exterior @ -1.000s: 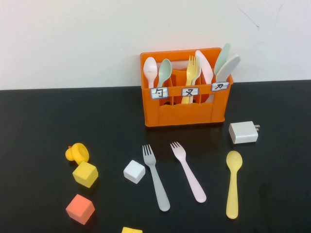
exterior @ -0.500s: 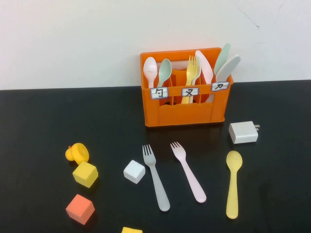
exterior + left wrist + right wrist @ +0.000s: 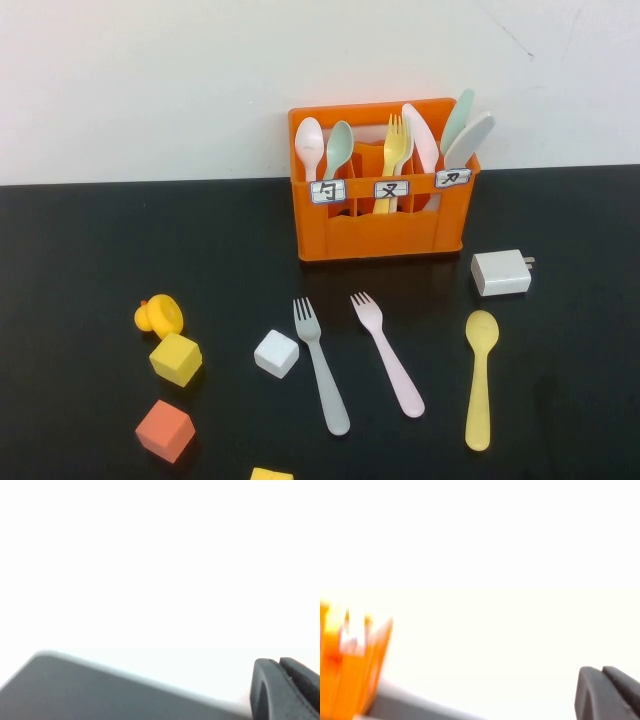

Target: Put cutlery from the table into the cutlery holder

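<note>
Barely visible: left claw (image 3: 285, 690), right claw (image 3: 607, 692), cropped; both shut and empty.

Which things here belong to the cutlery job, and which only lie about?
Job: grey-green fork, pink fork, yellow spoon, orange cutlery holder.
Lying about: white charger, white cube, yellow cube, orange cube, yellow duck.
</note>
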